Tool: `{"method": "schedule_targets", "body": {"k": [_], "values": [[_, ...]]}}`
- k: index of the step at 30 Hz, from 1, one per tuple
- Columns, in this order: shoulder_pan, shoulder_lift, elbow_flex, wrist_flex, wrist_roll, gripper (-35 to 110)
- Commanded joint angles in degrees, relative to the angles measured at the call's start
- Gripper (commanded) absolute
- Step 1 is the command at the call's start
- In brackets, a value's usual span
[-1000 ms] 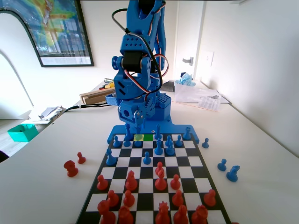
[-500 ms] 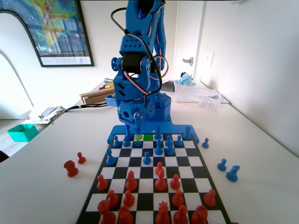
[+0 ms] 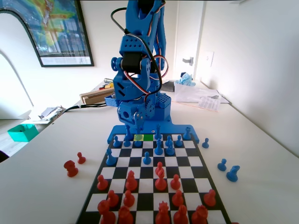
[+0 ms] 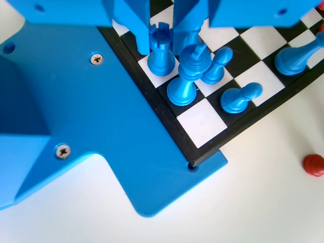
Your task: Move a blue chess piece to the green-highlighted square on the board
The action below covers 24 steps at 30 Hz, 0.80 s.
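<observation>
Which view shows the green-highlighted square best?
The fixed view: the green-highlighted square sits in the board's far row, beside the yellow one, just below the gripper. In the wrist view I cannot pick out any green square.

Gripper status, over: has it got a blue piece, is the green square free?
Gripper low, jaws flanking a castle-topped blue piece; grip unclear. Green-highlighted square bare. Taller blue piece crowding close beside it.
</observation>
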State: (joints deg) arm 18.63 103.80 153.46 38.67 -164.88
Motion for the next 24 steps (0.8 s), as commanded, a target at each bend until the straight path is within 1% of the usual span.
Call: {"method": "schedule_targets", "body": {"k": [1,7,16,24], "values": [[1.0,1.0,0.8,-1.5,-1.4,4],[0.6,1.1,1.5,-1.9,-1.2,2],[-1.7,1.3,-3.7,7.8,2.1,1],[-3.4,2.1,-6.9,13.4,4.7,1]]}}
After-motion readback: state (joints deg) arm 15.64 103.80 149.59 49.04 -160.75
